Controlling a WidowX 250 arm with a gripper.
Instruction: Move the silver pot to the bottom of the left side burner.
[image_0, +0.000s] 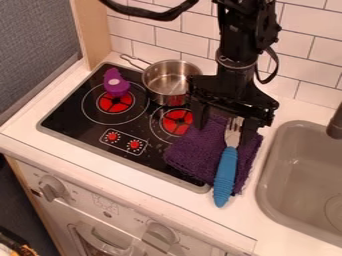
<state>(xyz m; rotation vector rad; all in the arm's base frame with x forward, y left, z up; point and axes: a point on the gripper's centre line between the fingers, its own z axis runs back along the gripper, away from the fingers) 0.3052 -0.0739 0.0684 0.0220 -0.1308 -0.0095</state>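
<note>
my gripper (223, 135), open, right of centre, could drag the blue-handled fork (226, 172) or tip the silver pot (165, 84) if i swing left too low.

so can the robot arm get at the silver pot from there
Probably yes: the tool hangs close beside the silver pot, and nothing seems to stand between them. The purple cloth and fork lie below, seemingly out of the way.

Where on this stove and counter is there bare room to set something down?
Bare: the stove's left front corner, beside the red dials; the counter between the blue-handled fork and sink. Crowded: the right side, where jaws hang over the purple cloth beside the pot.
</note>
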